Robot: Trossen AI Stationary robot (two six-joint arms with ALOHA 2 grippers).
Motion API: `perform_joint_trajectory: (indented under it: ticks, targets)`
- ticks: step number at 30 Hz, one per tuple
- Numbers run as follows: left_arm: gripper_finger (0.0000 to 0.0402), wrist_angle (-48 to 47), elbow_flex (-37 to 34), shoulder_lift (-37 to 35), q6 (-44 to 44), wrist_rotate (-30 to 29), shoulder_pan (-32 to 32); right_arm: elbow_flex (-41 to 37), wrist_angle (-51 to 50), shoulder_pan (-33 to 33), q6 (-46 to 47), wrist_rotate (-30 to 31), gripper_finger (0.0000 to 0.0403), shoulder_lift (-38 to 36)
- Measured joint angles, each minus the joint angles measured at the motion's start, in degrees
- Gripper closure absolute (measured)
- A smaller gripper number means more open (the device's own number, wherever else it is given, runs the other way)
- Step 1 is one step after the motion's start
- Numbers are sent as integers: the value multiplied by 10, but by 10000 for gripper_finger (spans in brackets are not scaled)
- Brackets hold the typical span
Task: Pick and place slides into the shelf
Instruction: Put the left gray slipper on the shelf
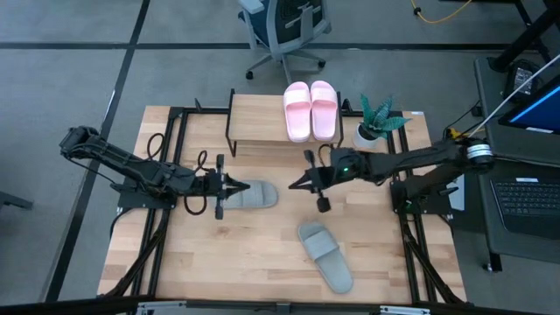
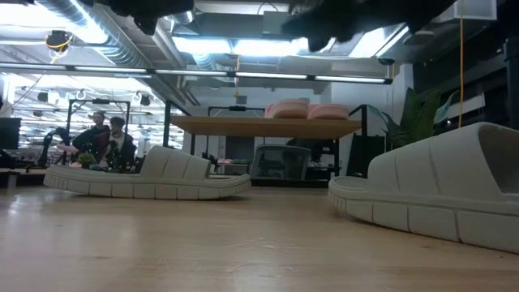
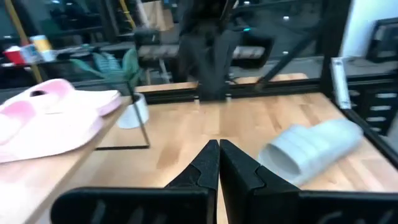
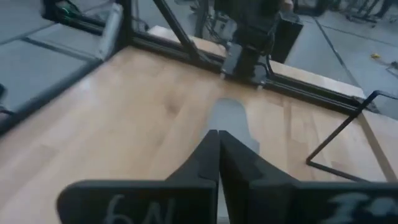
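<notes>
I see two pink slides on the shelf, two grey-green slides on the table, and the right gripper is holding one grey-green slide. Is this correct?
Not quite. The right gripper holds nothing: the high view shows it over bare table, between the shelf and the nearer grey-green slide. The right wrist view shows its fingers shut together and empty. The rest is right: two pink slides on the shelf, and the other grey-green slide by the left gripper.

shelf [image 1: 258,122] at desk [image 1: 201,262] 12 o'clock | two slides [image 1: 310,110] on its right end | one slide [image 1: 248,195] at center | another slide [image 1: 325,255] at 5 o'clock
</notes>
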Motion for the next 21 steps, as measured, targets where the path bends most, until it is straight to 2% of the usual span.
perform_joint_trajectory:
  ticks: [4, 9, 11, 13, 16, 21]
  targets:
    - [397, -19, 0, 0, 10, -1, 17, -37, -2, -1, 22, -51, 397, -66]
    - [401, -28, 0, 0, -14, -5, 47, -143, 64, -1, 52, -31, 399, -166]
    - [401, -42, 0, 0, -24, 30, 57, -196, 115, -1, 53, -29, 398, -202]
    - [401, -53, 3, 0, -70, 59, 63, -246, 174, -1, 59, -29, 394, -235]
    - [401, -76, 21, 7, -153, 60, 71, -307, 242, -1, 78, -29, 392, -272]
    - [401, -119, 49, 7, -226, 61, 79, -365, 277, -1, 97, -29, 396, -303]
